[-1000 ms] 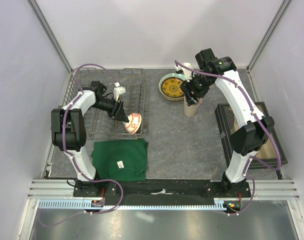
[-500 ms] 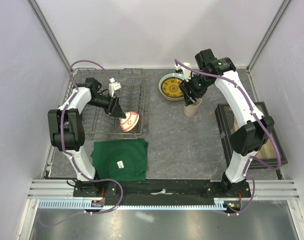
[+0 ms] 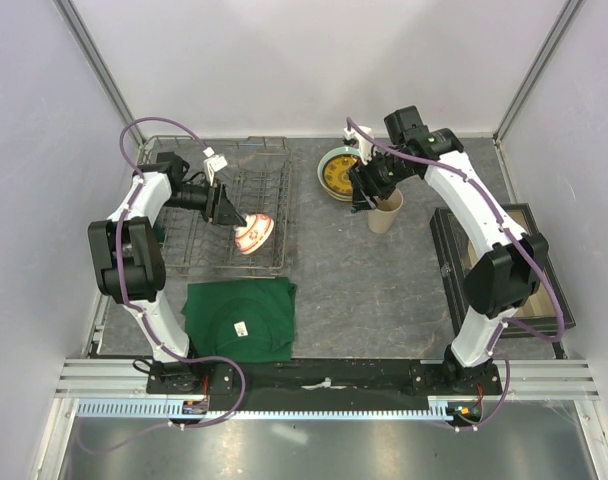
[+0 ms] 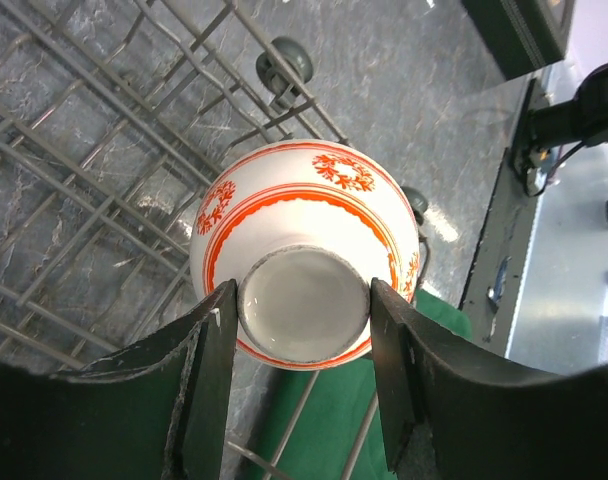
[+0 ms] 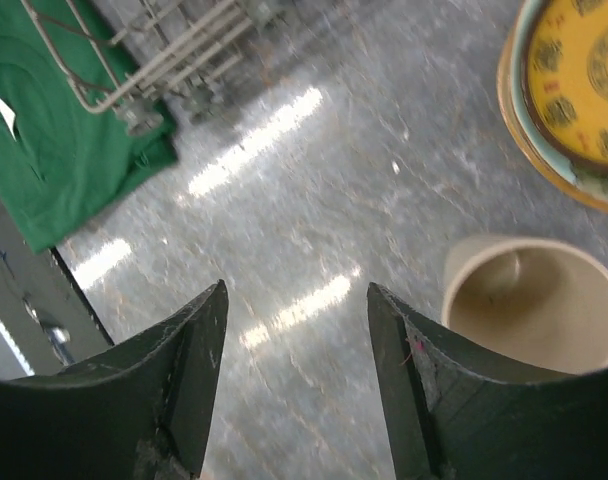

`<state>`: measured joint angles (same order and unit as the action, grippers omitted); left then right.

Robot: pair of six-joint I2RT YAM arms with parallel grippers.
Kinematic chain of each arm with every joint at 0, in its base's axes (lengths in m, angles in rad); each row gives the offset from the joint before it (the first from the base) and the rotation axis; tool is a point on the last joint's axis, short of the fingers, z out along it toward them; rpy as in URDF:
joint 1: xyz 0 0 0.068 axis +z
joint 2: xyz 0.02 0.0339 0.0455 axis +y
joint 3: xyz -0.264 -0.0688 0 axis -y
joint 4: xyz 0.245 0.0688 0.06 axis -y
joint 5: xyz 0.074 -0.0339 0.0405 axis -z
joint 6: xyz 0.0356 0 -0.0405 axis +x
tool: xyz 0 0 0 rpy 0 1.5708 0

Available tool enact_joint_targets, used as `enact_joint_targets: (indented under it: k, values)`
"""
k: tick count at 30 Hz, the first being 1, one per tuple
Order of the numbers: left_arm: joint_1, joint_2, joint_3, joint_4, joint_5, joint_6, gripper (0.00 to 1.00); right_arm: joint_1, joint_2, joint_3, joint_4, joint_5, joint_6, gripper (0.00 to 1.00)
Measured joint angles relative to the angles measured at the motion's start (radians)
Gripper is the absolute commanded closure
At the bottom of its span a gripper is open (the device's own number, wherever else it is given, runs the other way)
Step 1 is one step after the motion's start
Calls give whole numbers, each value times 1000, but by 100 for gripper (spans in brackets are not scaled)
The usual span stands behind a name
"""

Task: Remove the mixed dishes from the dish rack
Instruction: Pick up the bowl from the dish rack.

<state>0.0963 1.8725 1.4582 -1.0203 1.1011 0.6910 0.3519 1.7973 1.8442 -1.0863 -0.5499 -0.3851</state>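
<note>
My left gripper (image 3: pixel 234 216) (image 4: pixel 302 300) is shut on the foot ring of the small red-and-white bowl (image 3: pixel 253 235) (image 4: pixel 304 235). It holds the bowl tipped over the front right part of the grey wire dish rack (image 3: pixel 269 180) (image 4: pixel 74 200). My right gripper (image 3: pixel 364 196) (image 5: pixel 296 300) is open and empty, just left of the tall beige cup (image 3: pixel 386 213) (image 5: pixel 534 300), which stands upright on the table. The yellow-and-dark plate (image 3: pixel 342 172) (image 5: pixel 574 90) lies on the pale teal plate (image 3: pixel 327 189) (image 5: pixel 507 75) behind the cup. The dark green mug shows in part at the left edge of the rack, and the cream floral plate is out of view.
A dark green folded cloth (image 3: pixel 239 318) (image 5: pixel 74 150) lies in front of the rack. A black compartment box (image 3: pixel 446 270) sits at the right, partly under my right arm. White walls close in the table on three sides.
My left gripper has lifted the bowl and drawn it back and left over the rack. My right gripper has come off the beige cup and moved left of it.
</note>
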Motion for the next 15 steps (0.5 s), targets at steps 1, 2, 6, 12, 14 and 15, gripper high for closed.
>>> enact_joint_targets:
  k: [1,2,6,12,14,15]
  values:
    - [4,0,0,0,11,-3,98,8,-11,-24,34,-4,7,33]
    - [7,0,1,0,21,-5,99,19,-21,-48,63,-6,15,33]
    - [15,0,1,0,66,-18,98,91,-63,-147,206,-5,39,31]
    - [19,0,1,0,117,-32,98,210,-74,-225,371,55,50,30]
    - [20,0,1,0,129,-34,98,240,-79,-251,417,80,50,30]
    - [21,0,1,0,134,-35,98,254,-82,-265,441,91,50,30]
